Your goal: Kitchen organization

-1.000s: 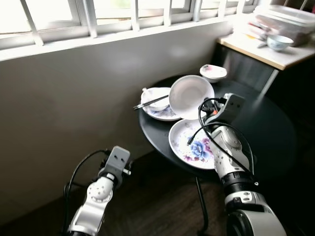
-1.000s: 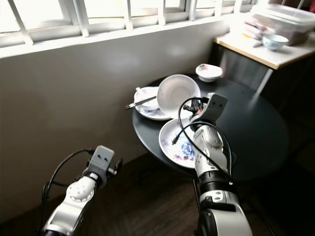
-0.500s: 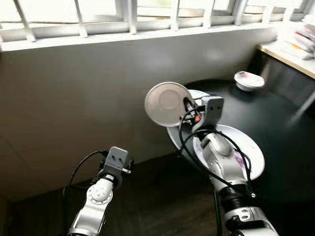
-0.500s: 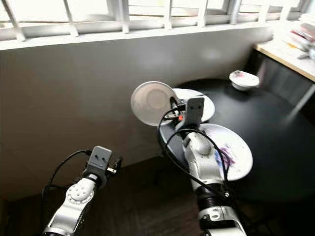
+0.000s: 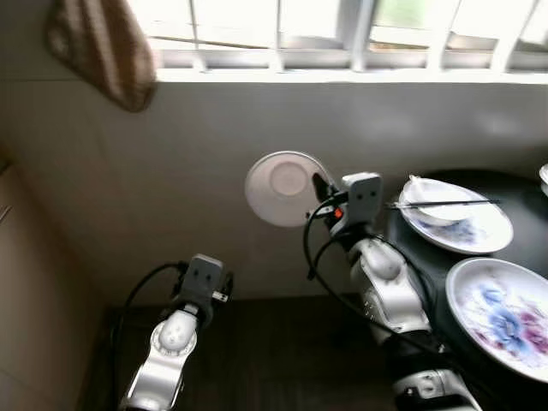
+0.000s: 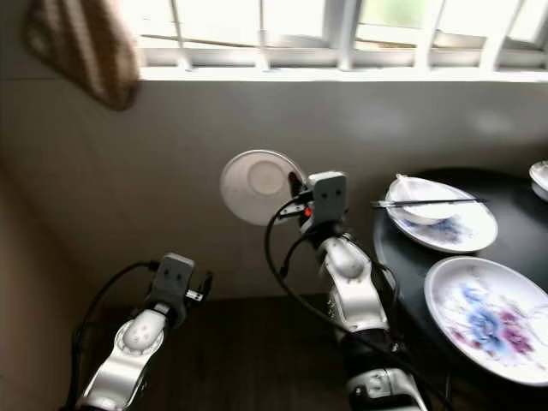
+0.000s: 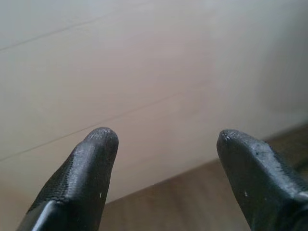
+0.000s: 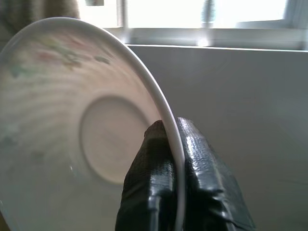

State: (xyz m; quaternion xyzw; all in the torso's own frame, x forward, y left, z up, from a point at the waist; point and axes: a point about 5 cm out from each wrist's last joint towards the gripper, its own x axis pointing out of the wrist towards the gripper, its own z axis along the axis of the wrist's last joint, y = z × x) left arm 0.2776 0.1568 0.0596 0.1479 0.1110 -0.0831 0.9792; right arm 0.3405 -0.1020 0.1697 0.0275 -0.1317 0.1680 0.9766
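Observation:
My right gripper (image 5: 321,190) is shut on the rim of a white bowl (image 5: 282,188), held up on edge in front of the wall, left of the black round table (image 5: 428,265). In the right wrist view the bowl (image 8: 82,144) shows its inside and round bottom, with the rim pinched between the two fingers (image 8: 154,163). On the table lie a flowered plate (image 5: 505,312) and a second plate (image 5: 479,231) carrying a small bowl (image 5: 432,190) with chopsticks (image 5: 445,204) across it. My left gripper (image 7: 166,144) hangs low at the left, open and holding nothing.
A grey wall runs under a barred window (image 5: 342,34). A striped cloth (image 5: 103,47) hangs at the upper left. Dark wooden floor (image 5: 274,351) lies below, and a pale cabinet side (image 5: 26,282) stands at the far left.
The camera has swung left, so the table now sits at the right edge. My right gripper still holds the white bowl up off the table; the left arm hangs as before.

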